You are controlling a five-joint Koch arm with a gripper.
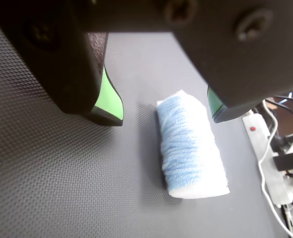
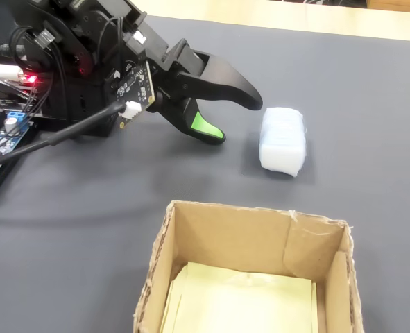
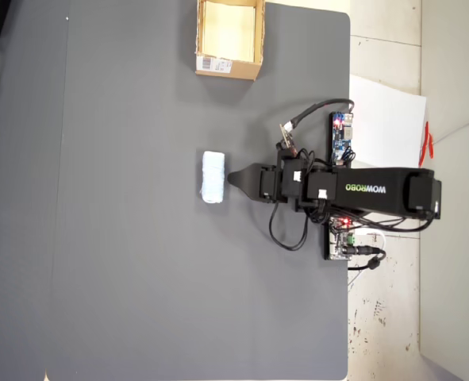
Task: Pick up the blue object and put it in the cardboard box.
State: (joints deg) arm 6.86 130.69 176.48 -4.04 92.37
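Note:
The blue object [image 1: 191,146] is a pale blue sponge-like block lying flat on the dark mat [image 1: 62,188]. My gripper [image 1: 165,118] is open just above the mat, its two green-padded jaws spread wider than the block, with the block's near end just ahead of them. The fixed view shows the gripper [image 2: 236,119] a short way left of the block [image 2: 283,141], not touching it. From overhead the jaw tip [image 3: 232,178] almost reaches the block [image 3: 213,177]. The cardboard box [image 2: 253,216] stands open with a yellowish inside, and overhead it sits at the mat's top edge.
A blue circuit board [image 3: 341,136] and cables lie beside the arm's base [image 3: 377,190] at the mat's right edge. A white power strip [image 1: 258,144] with cords runs along the right in the wrist view. White paper [image 3: 385,111] lies off the mat.

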